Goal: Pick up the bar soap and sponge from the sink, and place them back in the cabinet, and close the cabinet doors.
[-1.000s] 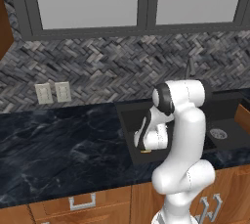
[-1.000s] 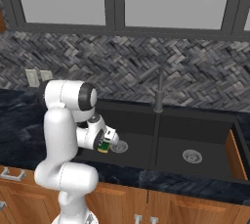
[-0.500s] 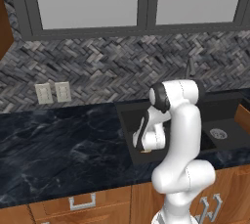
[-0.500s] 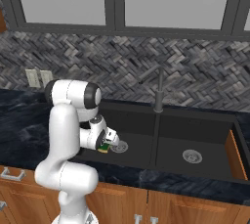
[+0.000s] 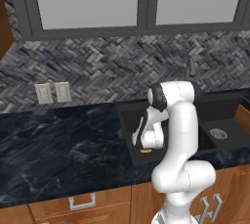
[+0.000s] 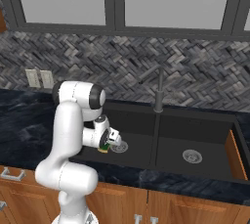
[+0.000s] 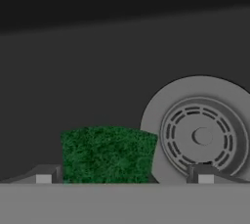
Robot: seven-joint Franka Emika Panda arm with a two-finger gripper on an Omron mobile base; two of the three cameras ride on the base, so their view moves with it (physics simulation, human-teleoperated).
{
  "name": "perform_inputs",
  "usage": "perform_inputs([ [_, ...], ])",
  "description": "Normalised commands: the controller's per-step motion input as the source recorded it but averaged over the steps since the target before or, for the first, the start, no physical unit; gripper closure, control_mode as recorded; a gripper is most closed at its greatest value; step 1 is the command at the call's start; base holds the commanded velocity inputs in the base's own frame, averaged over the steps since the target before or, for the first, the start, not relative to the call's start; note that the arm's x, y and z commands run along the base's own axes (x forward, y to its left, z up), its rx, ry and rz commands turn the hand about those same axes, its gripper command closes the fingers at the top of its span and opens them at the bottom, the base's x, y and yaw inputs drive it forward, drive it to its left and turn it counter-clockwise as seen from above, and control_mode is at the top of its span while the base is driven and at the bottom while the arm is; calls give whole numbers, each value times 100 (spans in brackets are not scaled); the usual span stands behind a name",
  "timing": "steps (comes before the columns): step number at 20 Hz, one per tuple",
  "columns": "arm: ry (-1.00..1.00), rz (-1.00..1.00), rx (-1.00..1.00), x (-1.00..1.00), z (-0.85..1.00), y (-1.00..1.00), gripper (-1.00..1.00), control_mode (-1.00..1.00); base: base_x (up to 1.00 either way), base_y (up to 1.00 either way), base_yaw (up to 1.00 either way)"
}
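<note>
— What has changed since a second ago?
— Little. The arm's elbow has leaned a touch further over the basin, and the tool (image 6: 104, 147) has stayed low in the left basin of the sink (image 6: 205, 135), with the sponge (image 6: 104, 148) at its tip as before.

— Where is the sponge?
— In the left basin, just beside the round silver drain (image 6: 119, 146). In the hand view its green top (image 7: 108, 153) sits between the two finger tips, the left tip (image 7: 44, 174) against its edge, while the right tip (image 7: 204, 174) stands over the drain (image 7: 202, 132), apart from the sponge.

— So the tool is wide apart?
— Yes, the jaws stand apart with the sponge between them. Whether both touch it I cannot tell. From the left base view a yellow sliver of the sponge (image 5: 145, 151) shows under the tool (image 5: 145, 145).

— And around it?
— The dark faucet (image 6: 158, 91) rises behind the divider, the right basin has its own drain (image 6: 192, 156), and the black marble bench (image 5: 58, 145) runs off to the left below the herringbone backsplash (image 6: 122, 66).
</note>
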Motion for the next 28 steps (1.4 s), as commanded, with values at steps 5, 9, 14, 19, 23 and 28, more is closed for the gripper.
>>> perform_inputs([
  [5, 4, 0, 0, 11, -31, 3, -100, -100, 0, 0, 0],
  [9, 5, 0, 0, 11, -28, 4, -100, -100, 0, 0, 0],
  [14, 8, 0, 0, 3, -24, 5, -100, -100, 0, 0, 0],
  [19, 9, 0, 0, 0, -15, 5, 100, -100, 0, 0, 0],
  [23, 1, 0, 0, 0, -2, 0, 100, -100, 0, 0, 0],
  [28, 0, 0, 0, 0, 0, 0, 100, -100, 0, 0, 0],
])
